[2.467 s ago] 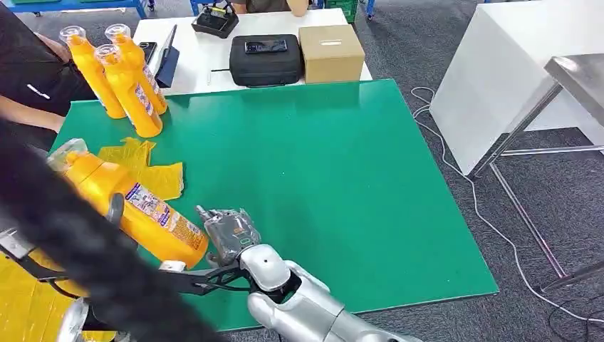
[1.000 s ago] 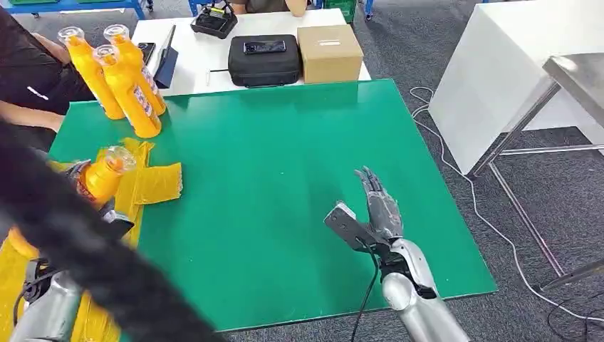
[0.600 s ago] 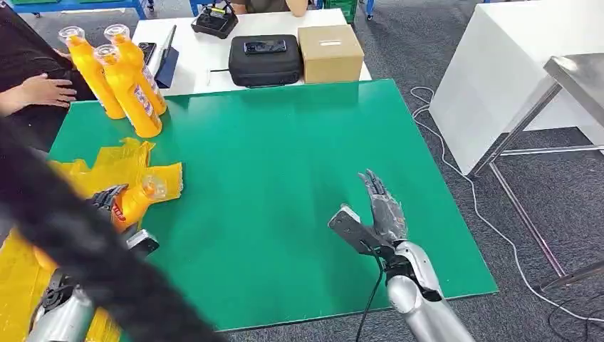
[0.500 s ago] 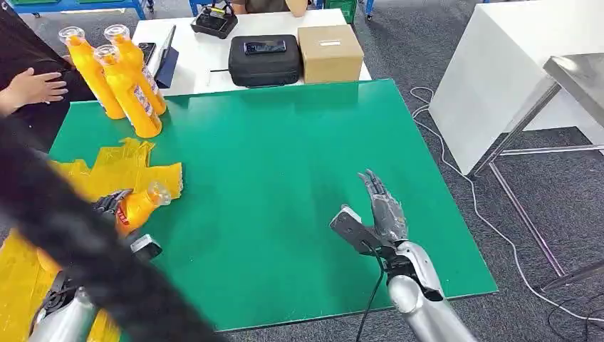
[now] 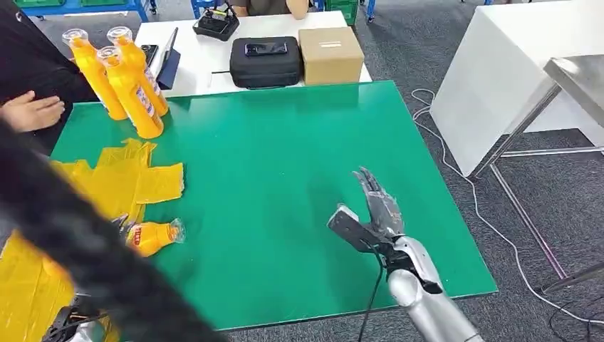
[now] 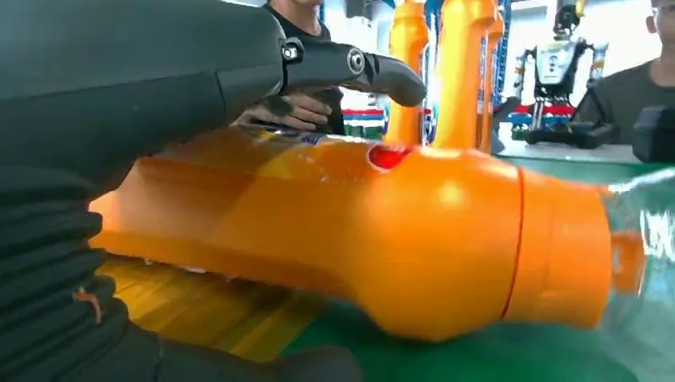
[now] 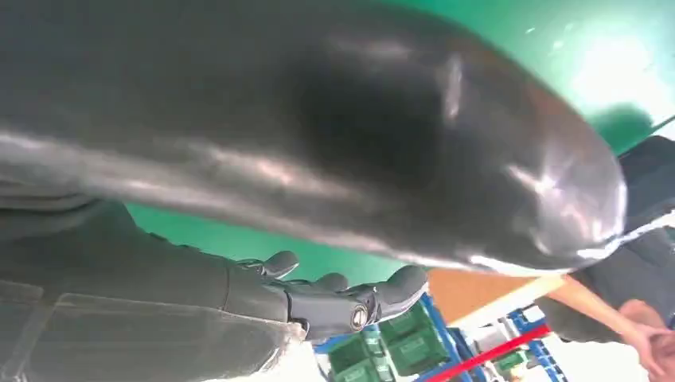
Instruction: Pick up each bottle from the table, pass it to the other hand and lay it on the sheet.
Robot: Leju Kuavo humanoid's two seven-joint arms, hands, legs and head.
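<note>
- A person's hand [image 5: 32, 112] rests at the far left edge of the green table mat [image 5: 285, 164], beside a dark sleeve.
- Three upright orange plastic bottles with clear caps [image 5: 121, 82] stand close together on the mat's far left corner, just beyond the person's hand.
- A crumpled yellow plastic sheet [image 5: 117, 178] lies along the mat's left side, nearer the robot than the standing bottles, and runs off toward the near left corner.
- A wide dark blurred band crosses the near left of the head view and hides part of the sheet and the left arm.
- One orange plastic bottle with a printed label [image 5: 151, 236] lies on its side at the near edge of the sheet, its clear cap pointing toward the middle of the mat.
- The left hand [image 6: 119, 87] is open and has let go of this lying bottle: in the wrist view the grey thumb is raised clear above the orange body. Whether the bottle's body touches the sheet I cannot tell.
- A black zipped case [image 5: 266, 60] and a brown cardboard box [image 5: 331, 53] sit on the white table just behind the mat's far edge.
- The right hand [image 5: 374, 214] hovers over the mat's near right part, well apart from the bottle, fingers spread wide and straight, holding nothing.
</note>
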